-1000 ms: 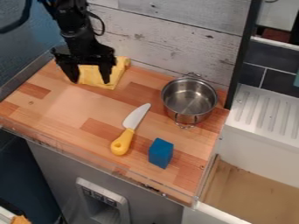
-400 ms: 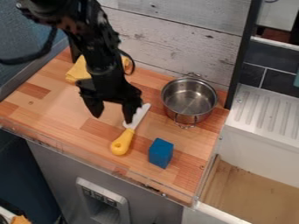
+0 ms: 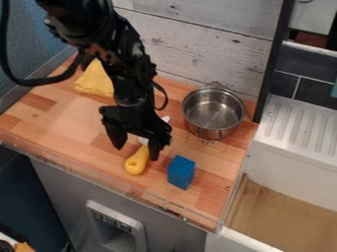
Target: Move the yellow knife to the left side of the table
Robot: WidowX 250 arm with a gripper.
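Gripper [image 3: 136,148] above counter [image 3: 66,115] | fingers spread | yellow knife [image 3: 136,162] — handle between fingertips, nearer the one by blue block [image 3: 181,172] — blade partly hidden

By the black gripper [image 3: 137,152] is a knife [image 3: 135,165] with a yellow handle [image 3: 137,160] and pale grey blade [image 3: 165,119], and near it a plain blue block [image 3: 181,172] and a silver pot [image 3: 214,115]. Behind the gripper come a yellow cloth [image 3: 97,80] and whitish grey boards [image 3: 197,44] with dark knots and streaks, while the counter [image 3: 62,115] below it is patched in orange, tan and brown
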